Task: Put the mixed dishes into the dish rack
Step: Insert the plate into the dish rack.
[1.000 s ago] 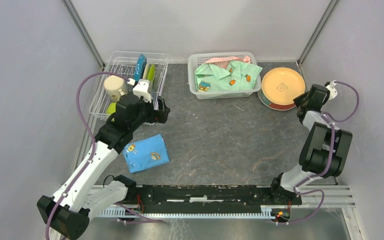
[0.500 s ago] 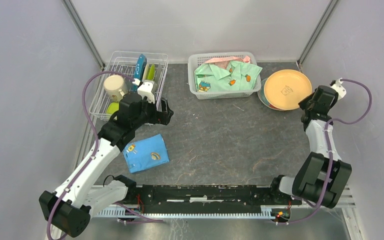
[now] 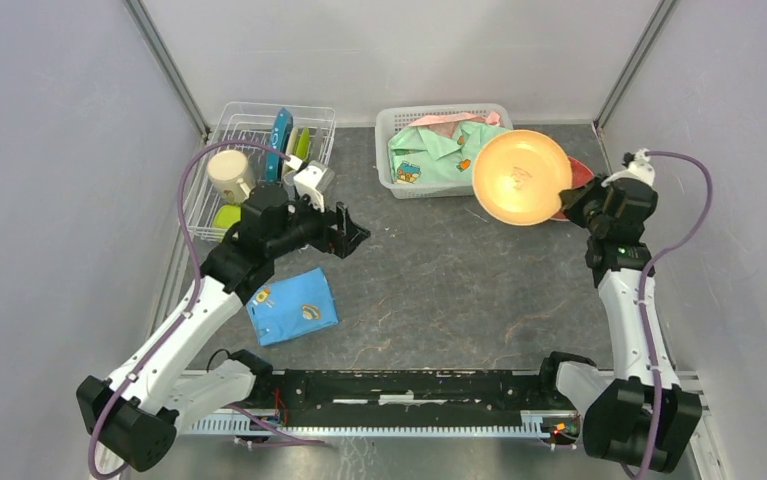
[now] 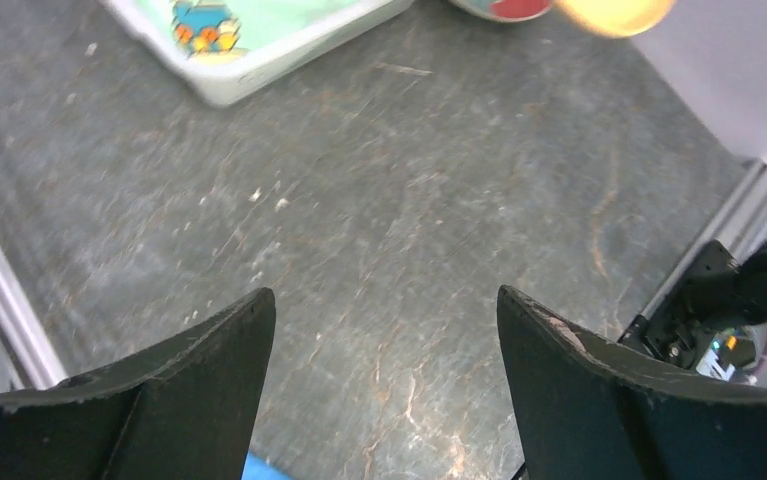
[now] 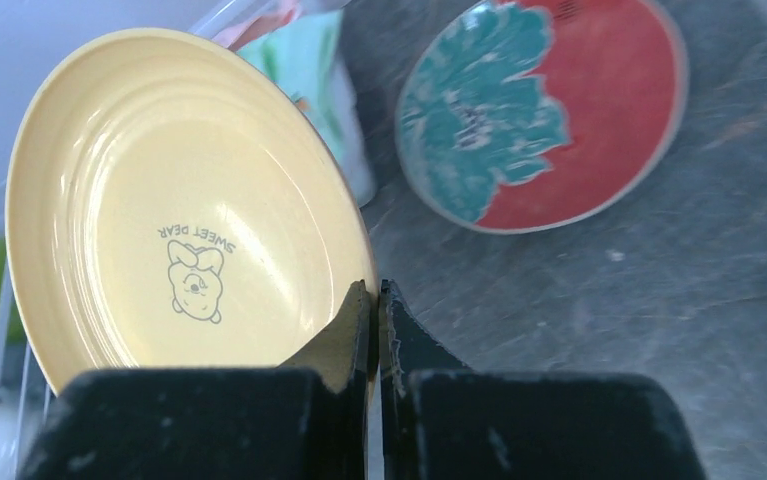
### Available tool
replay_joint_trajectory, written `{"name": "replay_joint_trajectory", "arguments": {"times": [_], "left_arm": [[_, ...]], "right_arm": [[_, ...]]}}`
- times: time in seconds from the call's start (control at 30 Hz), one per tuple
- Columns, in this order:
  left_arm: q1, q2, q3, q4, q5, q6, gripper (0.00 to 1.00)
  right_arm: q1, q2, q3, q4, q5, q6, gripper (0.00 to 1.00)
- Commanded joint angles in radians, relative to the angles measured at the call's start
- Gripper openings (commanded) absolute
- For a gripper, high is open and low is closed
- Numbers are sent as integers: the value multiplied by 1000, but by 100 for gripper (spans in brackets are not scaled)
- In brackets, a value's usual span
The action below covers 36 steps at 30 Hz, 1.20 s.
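The right pincer [image 5: 377,300] is clamped on the near rim of a yellow plate [image 5: 179,210] with a small bear drawing, holding it tilted and lifted off the grey surface [image 3: 439,270], in front of the white basket [image 3: 399,187] of green clothing. A red plate with a teal pattern [image 5: 544,110] lies flat on the surface just to the right of it. The left pincer [image 4: 384,297] hangs over bare surface with its jaws spread wide and nothing between them, just right of the dish rack [image 3: 221,118]. The rack stands in the far left corner and holds a beige mug [image 3: 227,175], a blue plate [image 3: 280,133] and a green plate [image 3: 302,143] on edge. A folded blue cloth [image 3: 292,307] lies below the left arm.
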Motion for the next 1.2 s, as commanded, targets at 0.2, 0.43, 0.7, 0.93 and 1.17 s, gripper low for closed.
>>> {"name": "replay_joint_trajectory", "arguments": {"times": [0.2,0.43,0.7,0.93,1.17], "left_arm": [[-209,3,14,183,102,422,85],[-423,27,14,181,-1,732,71],[-572,151,67,133,-162,960,67],[-626,265,136,77,-209,1000,53],[-636,335,131,87,-282,1037,55]], "right_arm": [[345,-50,-71,60,-70,68,0],[504,-33,-94,108,-102,120,0],[540,-29,-87,140,-120,130,0],[540,-16,-78,142,-145,136,0],[542,-20,-86,174,-170,154,0]]}}
